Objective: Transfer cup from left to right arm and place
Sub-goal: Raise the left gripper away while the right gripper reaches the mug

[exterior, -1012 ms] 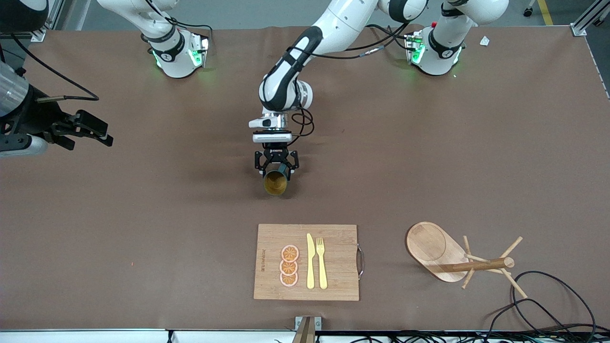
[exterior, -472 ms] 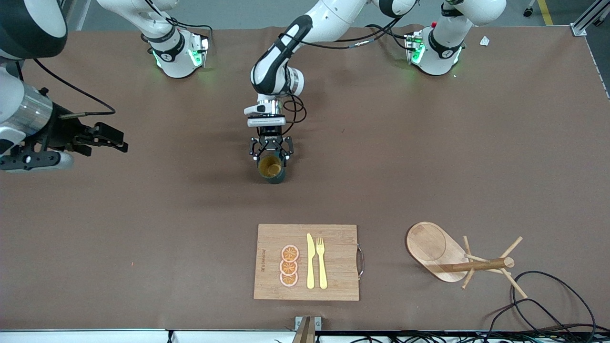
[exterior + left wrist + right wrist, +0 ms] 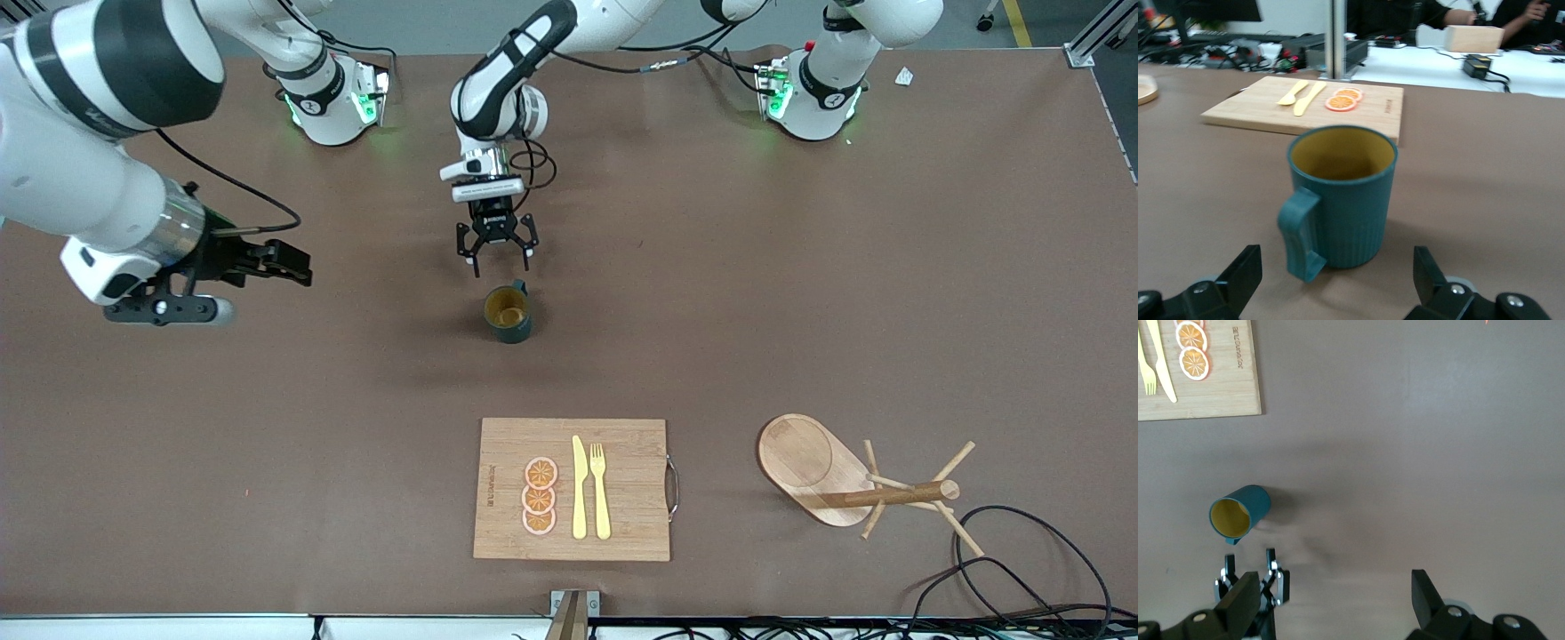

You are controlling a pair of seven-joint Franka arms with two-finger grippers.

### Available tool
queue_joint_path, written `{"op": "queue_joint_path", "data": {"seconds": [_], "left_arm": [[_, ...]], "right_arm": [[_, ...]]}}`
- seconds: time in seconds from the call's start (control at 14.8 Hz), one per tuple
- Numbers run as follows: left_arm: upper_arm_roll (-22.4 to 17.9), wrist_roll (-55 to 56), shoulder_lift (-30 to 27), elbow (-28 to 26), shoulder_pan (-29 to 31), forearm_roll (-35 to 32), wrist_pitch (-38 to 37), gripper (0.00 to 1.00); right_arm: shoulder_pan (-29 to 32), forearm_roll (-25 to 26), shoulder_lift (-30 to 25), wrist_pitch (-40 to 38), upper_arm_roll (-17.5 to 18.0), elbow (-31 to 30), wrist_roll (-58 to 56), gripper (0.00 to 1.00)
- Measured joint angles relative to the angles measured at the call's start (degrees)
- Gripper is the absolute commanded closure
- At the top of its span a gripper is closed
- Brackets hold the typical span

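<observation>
The cup (image 3: 508, 313) stands upright on the brown counter (image 3: 800, 293), free of both arms, its handle turned toward the left gripper (image 3: 496, 258). That gripper sits just clear of the cup, on the side toward the robots' bases, with its fingers (image 3: 468, 256) spread apart and released, holding nothing. In the left wrist view the cup (image 3: 1338, 203) stands between and ahead of the two fingertips (image 3: 1245, 270), touching neither, its mustard inside showing.

The right gripper (image 3: 298, 269) is up over bare counter toward the right arm's end, well apart from the cup, its fingers (image 3: 289, 258) parted and empty. In the right wrist view the cup (image 3: 1241, 512) lies out ahead of the fingers (image 3: 1425, 587), toward one side.

Nearer to the front camera than the cup lies a wooden cutting board (image 3: 572, 489) carrying three orange slices (image 3: 539, 496), a yellow knife (image 3: 579, 487) and a yellow fork (image 3: 600, 489). Toward the left arm's end, a wooden mug tree (image 3: 853, 484) lies tipped over on the counter.
</observation>
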State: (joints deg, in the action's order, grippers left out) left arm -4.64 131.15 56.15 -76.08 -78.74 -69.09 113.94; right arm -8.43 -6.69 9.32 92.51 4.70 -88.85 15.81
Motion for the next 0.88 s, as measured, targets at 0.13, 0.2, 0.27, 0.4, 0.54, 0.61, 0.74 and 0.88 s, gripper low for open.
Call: {"op": "queue_joint_path", "data": {"seconds": [0.13, 0.2, 0.27, 0.4, 0.54, 0.61, 0.74, 0.88], "left_arm": [[0.42, -0.04, -3.39, 0.23, -0.03, 5.14, -1.38, 0.00], [0.40, -0.20, -5.32, 0.33, 0.05, 8.53, -1.66, 0.00], [0.33, -0.74, -7.42, 0.42, 0.26, 12.18, -1.76, 0.00], [0.20, -3.87, -12.28, 0.23, 1.25, 19.27, -2.25, 0.00], [0.12, -8.28, -18.28, -1.97, 3.32, 23.87, -3.00, 0.00], [0.11, -10.42, -21.69, -4.02, 4.66, 25.28, -3.16, 0.00], [0.08, -14.75, -28.51, -8.41, 7.82, 28.23, -3.24, 0.00], [0.04, -18.98, -34.13, -11.18, 11.77, 31.48, -3.24, 0.00]], "right_arm": [[-0.47, 0.01, 1.01, 0.01, 0.00, -0.11, 2.09, 0.00], [-0.49, 0.02, 1.47, 0.01, -0.05, -0.15, 2.65, 0.00], [-0.46, 0.03, 1.91, 0.01, -0.14, -0.21, 2.89, 0.00], [-0.44, 0.03, 2.78, 0.05, -0.27, -0.39, 3.03, 0.00], [-0.44, 0.04, 3.88, 0.13, -0.29, -0.58, 3.10, 0.00], [-0.45, 0.04, 4.52, 0.16, -0.28, -0.67, 3.11, 0.00], [-0.60, 0.04, 6.02, 0.68, -0.21, -0.81, 3.18, 0.00], [-1.46, 0.03, 7.60, 4.23, -0.12, -2.03, 3.91, 0.00]]}}
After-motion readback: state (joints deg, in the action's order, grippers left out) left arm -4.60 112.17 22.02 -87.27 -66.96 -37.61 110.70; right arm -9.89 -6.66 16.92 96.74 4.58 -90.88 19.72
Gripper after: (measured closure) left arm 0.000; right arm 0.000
